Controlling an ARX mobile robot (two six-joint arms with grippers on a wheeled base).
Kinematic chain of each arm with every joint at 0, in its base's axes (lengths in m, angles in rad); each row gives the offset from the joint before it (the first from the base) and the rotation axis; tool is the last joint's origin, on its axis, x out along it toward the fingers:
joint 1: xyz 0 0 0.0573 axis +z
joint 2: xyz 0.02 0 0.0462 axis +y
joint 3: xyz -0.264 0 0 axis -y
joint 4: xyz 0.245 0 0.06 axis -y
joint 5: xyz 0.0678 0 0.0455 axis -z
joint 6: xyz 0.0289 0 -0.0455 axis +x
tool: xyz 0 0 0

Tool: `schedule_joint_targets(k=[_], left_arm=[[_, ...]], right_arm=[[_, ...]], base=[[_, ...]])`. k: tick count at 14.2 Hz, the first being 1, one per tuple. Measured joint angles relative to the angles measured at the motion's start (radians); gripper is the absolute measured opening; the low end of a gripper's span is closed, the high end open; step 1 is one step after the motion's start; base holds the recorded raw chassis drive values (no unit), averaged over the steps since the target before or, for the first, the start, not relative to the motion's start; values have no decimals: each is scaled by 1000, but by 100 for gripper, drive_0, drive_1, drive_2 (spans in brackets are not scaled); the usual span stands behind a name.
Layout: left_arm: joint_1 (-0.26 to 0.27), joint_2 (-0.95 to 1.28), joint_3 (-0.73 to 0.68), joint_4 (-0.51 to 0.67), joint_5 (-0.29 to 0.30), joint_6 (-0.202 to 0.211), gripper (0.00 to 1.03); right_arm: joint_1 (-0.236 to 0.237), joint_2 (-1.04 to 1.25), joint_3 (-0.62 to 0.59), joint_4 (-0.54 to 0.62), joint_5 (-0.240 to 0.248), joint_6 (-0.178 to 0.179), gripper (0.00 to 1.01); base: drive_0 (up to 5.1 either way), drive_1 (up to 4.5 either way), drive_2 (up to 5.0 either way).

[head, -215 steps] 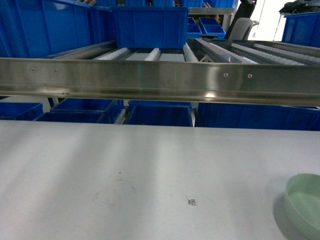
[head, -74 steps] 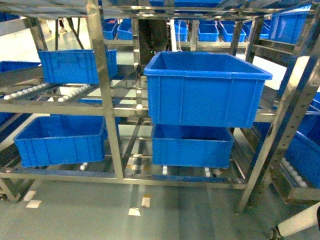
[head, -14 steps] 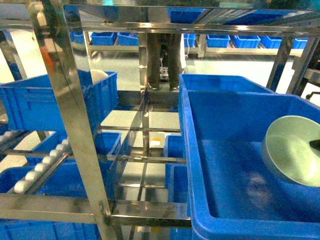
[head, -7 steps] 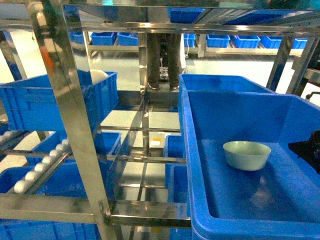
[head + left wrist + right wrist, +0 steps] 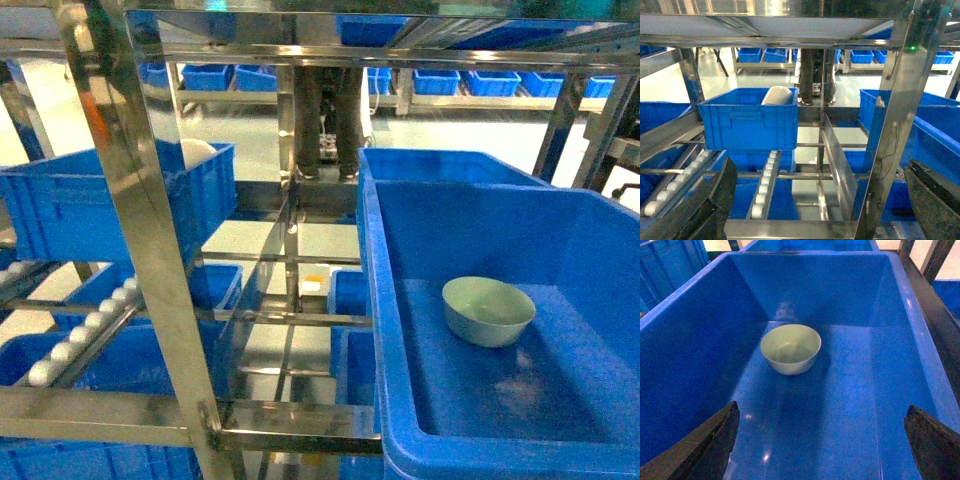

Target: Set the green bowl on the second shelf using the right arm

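Green bowl (image 5: 790, 348) sits upright on the floor of the blue crate (image 5: 900, 315), at about 11 o'clock from the right gripper (image 5: 822, 440), whose jaws stand apart and empty. Retreat straight back, probably clearing the crate's rim.

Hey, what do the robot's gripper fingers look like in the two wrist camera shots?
In both wrist views the fingers are dark, nearly black, wedge-shaped, matte pieces rising from the bottom corners: left gripper and right gripper. No cables or markings show. The head view shows neither arm.
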Motion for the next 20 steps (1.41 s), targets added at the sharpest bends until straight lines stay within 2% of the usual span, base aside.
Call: schedule_joint_targets(k=[2, 4, 6, 7, 9, 10, 11, 13, 14, 15, 17, 18, 19, 20], left_arm=[[0, 0, 0, 0, 0, 0, 98], [0, 0, 0, 0, 0, 0, 98], [0, 0, 0, 0, 0, 0, 98], [0, 0, 0, 0, 0, 0, 98], [0, 0, 0, 0, 0, 0, 98], [0, 0, 0, 0, 0, 0, 98], [0, 0, 0, 0, 0, 0, 98], [0, 0, 0, 0, 0, 0, 98], [0, 0, 0, 0, 0, 0, 98], [0, 0, 0, 0, 0, 0, 98], [0, 0, 0, 0, 0, 0, 98], [0, 0, 0, 0, 0, 0, 98], [0, 0, 0, 0, 0, 0, 98], [0, 0, 0, 0, 0, 0, 98]], right_arm=[[-65, -232, -113, -122, -48, 8, 98], [-131, -517, -139, -313, -107, 42, 98], [-218, -800, -139, -548, -186, 64, 98], [-234, -907, -139, -653, -218, 67, 98], [-211, -1108, -149, -829, -251, 63, 98], [-176, -1157, -159, -831, -249, 63, 98], [-167, -1150, -160, -840, -264, 55, 98], [-267, -1102, -171, -879, -351, -1, 98], [-336, -1069, -171, -873, -401, -42, 98], [-394, -1052, -171, -848, -410, -68, 98], [-408, -1054, -171, -848, -410, -93, 98], [-408, -1054, -171, -848, -410, -93, 98], [-396, -1067, -188, -779, -393, -78, 96], [-368, -1106, -233, -655, -321, -60, 91]], base=[[0, 0, 0], [0, 0, 0], [0, 0, 0], [0, 0, 0], [0, 0, 0], [0, 0, 0], [0, 0, 0], [0, 0, 0], [0, 0, 0], [0, 0, 0], [0, 0, 0], [0, 0, 0], [0, 0, 0], [0, 0, 0]])
